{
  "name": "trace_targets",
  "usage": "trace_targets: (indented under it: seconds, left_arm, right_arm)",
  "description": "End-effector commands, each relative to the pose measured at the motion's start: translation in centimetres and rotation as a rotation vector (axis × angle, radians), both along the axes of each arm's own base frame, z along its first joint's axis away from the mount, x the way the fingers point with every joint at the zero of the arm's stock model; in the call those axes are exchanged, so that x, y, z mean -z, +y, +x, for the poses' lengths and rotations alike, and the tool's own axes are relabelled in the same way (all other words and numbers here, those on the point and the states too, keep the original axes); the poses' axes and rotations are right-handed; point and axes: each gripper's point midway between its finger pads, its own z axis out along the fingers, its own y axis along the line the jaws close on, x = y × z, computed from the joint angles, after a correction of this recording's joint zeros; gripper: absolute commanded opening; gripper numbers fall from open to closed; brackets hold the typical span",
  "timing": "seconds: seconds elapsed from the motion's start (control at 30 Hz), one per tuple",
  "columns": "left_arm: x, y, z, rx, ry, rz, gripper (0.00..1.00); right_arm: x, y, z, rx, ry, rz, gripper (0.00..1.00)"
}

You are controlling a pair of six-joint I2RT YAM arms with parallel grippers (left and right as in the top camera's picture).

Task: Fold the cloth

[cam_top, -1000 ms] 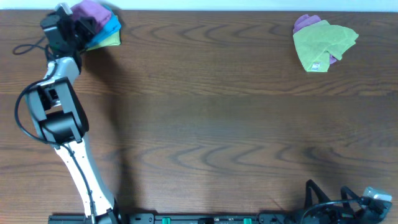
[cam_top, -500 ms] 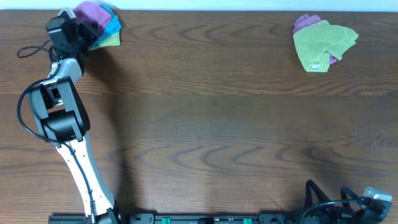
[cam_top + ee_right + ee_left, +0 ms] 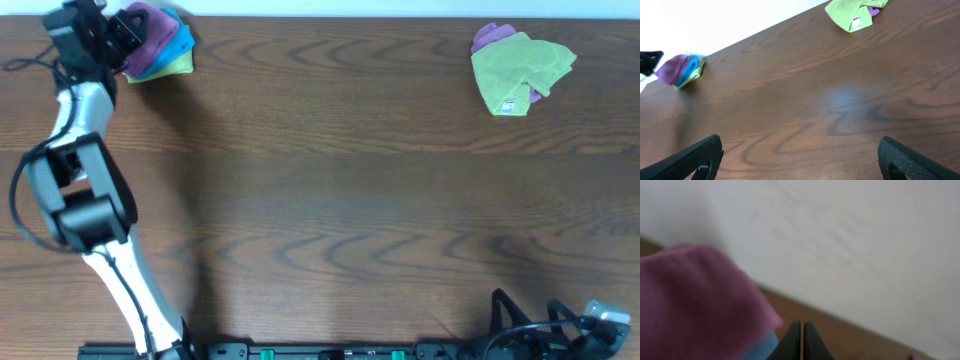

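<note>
The cloth (image 3: 150, 22), purple-magenta, lies bunched on top of a blue cloth (image 3: 178, 42) and a lime cloth (image 3: 176, 64) at the table's far left corner. My left gripper (image 3: 120, 32) sits just left of this pile. In the left wrist view its black fingers (image 3: 802, 327) are pressed together with nothing between them, and the cloth (image 3: 695, 300) fills the blurred left side, with blue (image 3: 762, 347) under it. My right gripper (image 3: 802, 162) hovers open high over bare wood near the front edge. From there the cloth (image 3: 671, 69) shows far off at the left.
A crumpled lime-green cloth (image 3: 522, 68) with a white tag lies at the far right, a purple piece (image 3: 490, 36) peeking from under it; the same lime-green cloth (image 3: 852, 12) shows in the right wrist view. A white wall (image 3: 865, 240) borders the table's far edge. The right arm (image 3: 555, 328) is tucked at the front right.
My left arm has swung a little left and toward the far edge, off the pile. The cloth stays on the pile. The right arm has not moved.
</note>
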Motion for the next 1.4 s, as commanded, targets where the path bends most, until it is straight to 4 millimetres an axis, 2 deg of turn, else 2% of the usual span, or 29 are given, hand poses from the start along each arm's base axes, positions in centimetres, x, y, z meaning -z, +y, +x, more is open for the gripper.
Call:
trace_targets:
  seconds: [0.0, 0.1, 0.33, 0.53, 0.67, 0.8, 0.83, 0.97, 1.0, 1.03, 1.07, 1.13, 1.17, 1.2, 1.23, 1.27, 1.3, 1.33, 1.37]
  left_arm:
    - [-7.3, -0.5, -2.1, 0.028, -0.089, 0.196, 0.06]
    - [-9.5, -0.7, -5.5, -0.003, 0.012, 0.342, 0.06]
    - [-14.6, -4.3, -17.0, 0.039, 0.216, 0.468, 0.06]
    - [-20.3, -8.9, -27.2, 0.027, 0.21, 0.58, 0.06]
    - [-22.3, -11.0, -35.4, -0.023, 0.165, 0.63, 0.06]
    - [-21.8, -11.7, -42.1, -0.042, 0.115, 0.591, 0.06]
    - [-21.4, -11.7, -43.8, -0.05, 0.112, 0.568, 0.11]
    - [-18.9, -11.3, -50.3, -0.082, 0.153, 0.492, 0.34]
    - [-17.9, -11.2, -52.2, -0.091, 0.184, 0.466, 0.46]
    - [-17.0, -11.0, -53.8, -0.096, 0.215, 0.45, 0.67]
    - [-15.9, -10.8, -55.4, -0.105, 0.254, 0.444, 0.81]
    - [-13.8, -10.0, -58.3, -0.153, 0.339, 0.418, 0.86]
    - [-12.9, -9.8, -59.5, -0.168, 0.372, 0.4, 0.86]
    - [-12.6, -9.8, -60.4, -0.183, 0.362, 0.37, 0.7]
    - [-12.7, -9.8, -60.8, -0.187, 0.339, 0.368, 0.63]
    - [-12.7, -9.7, -61.2, -0.189, 0.318, 0.368, 0.73]
    - [-12.7, -9.7, -61.5, -0.192, 0.298, 0.363, 0.89]
    - [-12.7, -9.7, -61.9, -0.195, 0.278, 0.36, 0.96]
    - [-12.7, -9.7, -62.2, -0.197, 0.264, 0.357, 0.95]
  right_arm:
    - [0.2, -0.1, 0.2, 0.013, 0.015, 0.007, 0.99]
    - [0.2, -0.1, 0.2, 0.013, 0.015, 0.007, 0.99]
    - [0.2, -0.1, 0.2, 0.013, 0.015, 0.007, 0.99]
    - [0.2, -0.1, 0.2, 0.013, 0.015, 0.007, 0.99]
    - [0.2, -0.1, 0.2, 0.013, 0.015, 0.007, 0.99]
    - [0.2, -0.1, 0.2, 0.013, 0.015, 0.007, 0.99]
    - [0.2, -0.1, 0.2, 0.013, 0.015, 0.007, 0.99]
    - [0.2, -0.1, 0.2, 0.013, 0.015, 0.007, 0.99]
    - [0.2, -0.1, 0.2, 0.013, 0.015, 0.007, 0.99]
    - [0.2, -0.1, 0.2, 0.013, 0.015, 0.007, 0.99]
    - [0.2, -0.1, 0.2, 0.013, 0.015, 0.007, 0.99]
    - [0.2, -0.1, 0.2, 0.013, 0.015, 0.007, 0.99]
    - [0.2, -0.1, 0.2, 0.013, 0.015, 0.007, 0.99]
    - [0.2, -0.1, 0.2, 0.013, 0.015, 0.007, 0.99]
    - [0.2, -0.1, 0.2, 0.013, 0.015, 0.007, 0.99]
    - [0.2, -0.1, 0.2, 0.013, 0.015, 0.007, 0.99]
    - [0.2, -0.1, 0.2, 0.013, 0.015, 0.007, 0.99]
    - [0.2, -0.1, 0.2, 0.013, 0.015, 0.007, 0.99]
    - [0.2, -0.1, 0.2, 0.013, 0.015, 0.007, 0.99]
